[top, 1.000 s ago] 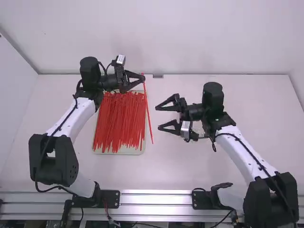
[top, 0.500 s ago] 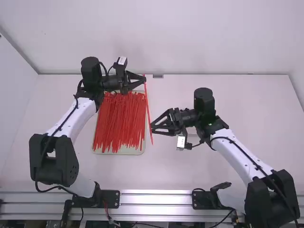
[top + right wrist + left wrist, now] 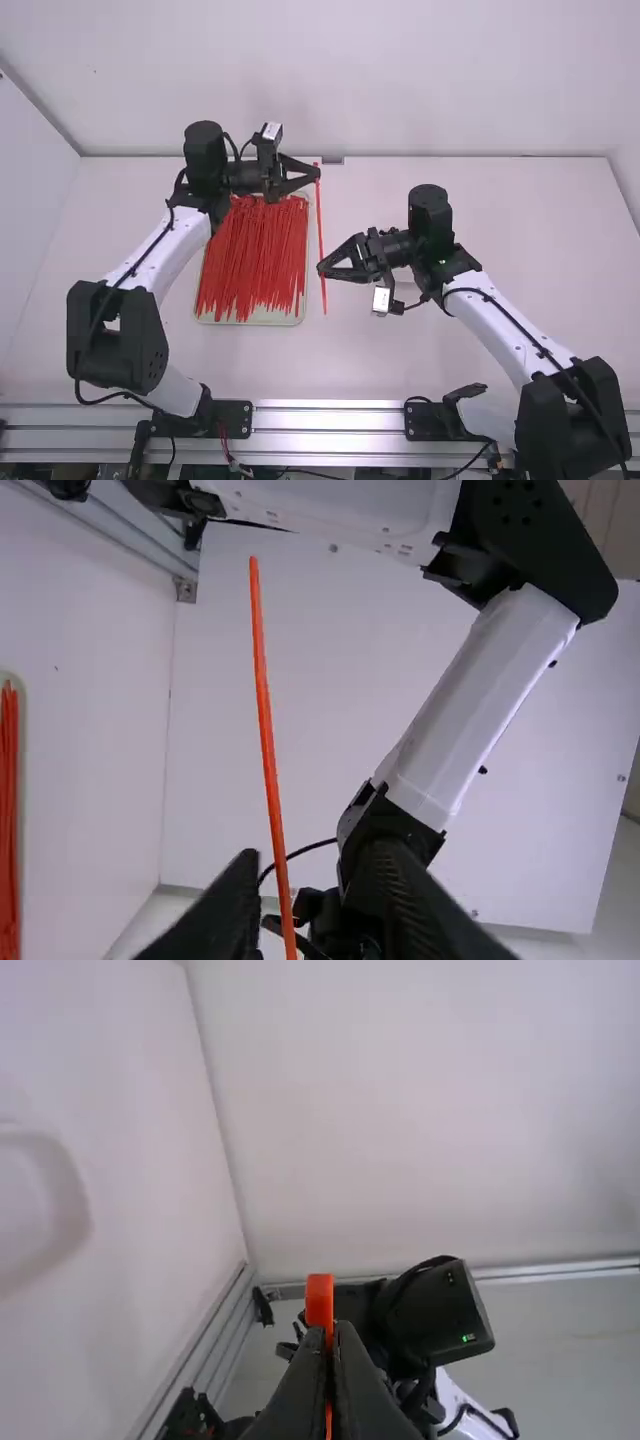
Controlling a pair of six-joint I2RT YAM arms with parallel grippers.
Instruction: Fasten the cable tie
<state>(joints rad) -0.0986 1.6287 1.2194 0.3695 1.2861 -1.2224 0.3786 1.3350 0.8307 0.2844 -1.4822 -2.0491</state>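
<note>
A single red cable tie (image 3: 321,235) is held roughly level in the air just right of the tray. Its head end (image 3: 319,1302) is pinched in my left gripper (image 3: 312,172), which is shut on it at the tray's far right corner. In the left wrist view, the left gripper (image 3: 326,1348) has its fingers pressed together around the tie. My right gripper (image 3: 326,268) is open at the tie's free part. In the right wrist view the tie (image 3: 264,740) runs down between the right gripper's (image 3: 300,920) spread fingers, close to one finger (image 3: 235,905).
A flat tray (image 3: 290,318) holding several red cable ties (image 3: 250,255) lies left of the middle. Bare white table stretches right of the right arm and in front of the tray. The back wall runs close behind the left gripper.
The left gripper carried the tie a little to the right, off the tray's edge. The right gripper swung left to the tie's free part and its fingers narrowed around it.
</note>
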